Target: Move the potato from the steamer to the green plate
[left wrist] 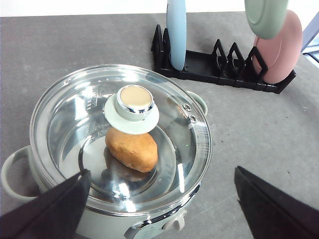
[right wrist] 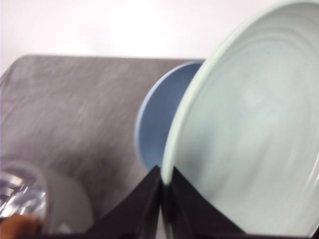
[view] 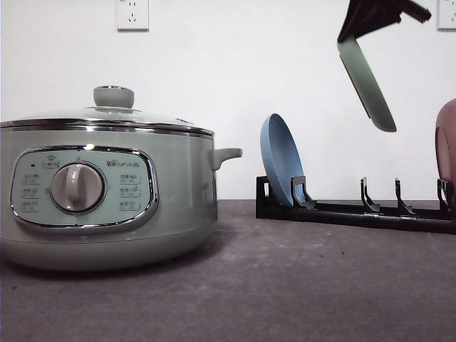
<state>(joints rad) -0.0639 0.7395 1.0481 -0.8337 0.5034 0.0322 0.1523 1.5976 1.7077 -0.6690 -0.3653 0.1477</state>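
Upper right of the front view, the right gripper (view: 356, 37) was clamped on the rim of the wide pale mint-green plate (view: 366, 83), holding it tilted in the air above the black slotted dish rack (view: 342, 211). A blue round plate (view: 281, 159) stood upright at the rack's left end, a pink plate (left wrist: 280, 48) at its right end. Left of frame sat the large sage-green electric steamer (view: 107, 192), its glass lid with green knob (left wrist: 132, 103) on. Under the lid lay the orange-brown oval potato (left wrist: 131, 149), resting on the steamer floor. The left gripper (left wrist: 159, 209) hovered spread wide over the steamer's near side, holding nothing.
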